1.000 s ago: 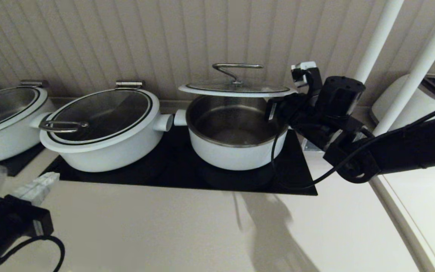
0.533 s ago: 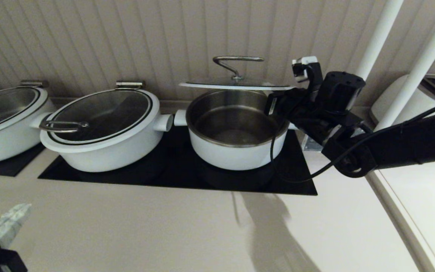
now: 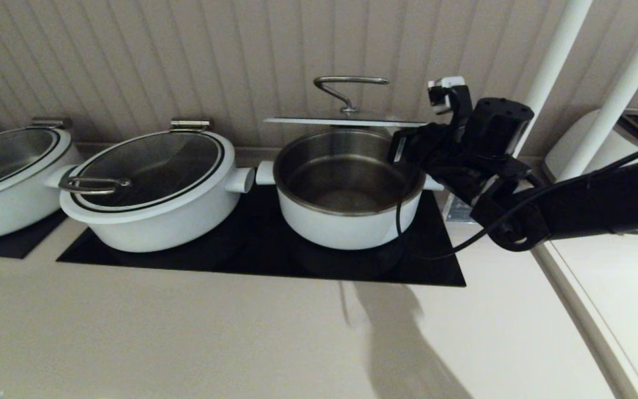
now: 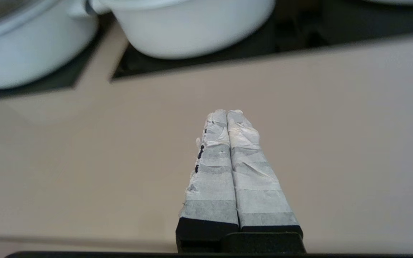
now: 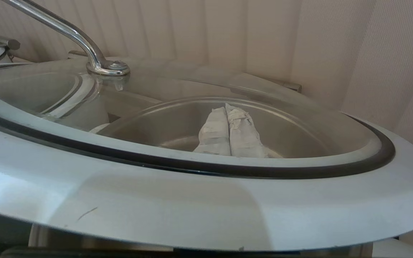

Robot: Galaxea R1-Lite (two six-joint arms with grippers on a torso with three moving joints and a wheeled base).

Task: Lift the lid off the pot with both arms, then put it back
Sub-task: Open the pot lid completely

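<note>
The round glass lid (image 3: 346,121) with its curved steel handle (image 3: 349,83) hangs level, a little above the open deep white pot (image 3: 346,221) on the black hob. My right arm (image 3: 496,133) reaches in from the right at the lid's right edge. In the right wrist view my right gripper (image 5: 229,111) is shut, its taped fingers pressed together under the glass, and the lid's white rim (image 5: 192,200) lies across it. My left gripper (image 4: 227,113) is shut and empty over the beige counter, away from the pot.
A wide oval white pot with a glass lid (image 3: 153,188) stands left of the pot and another (image 3: 3,177) at the far left. Two white posts (image 3: 557,55) and a white toaster (image 3: 618,144) stand at the right. The ribbed wall is close behind.
The lid has risen higher above the pot with my right arm. My left gripper has dropped down and out of the head view at the lower left.
</note>
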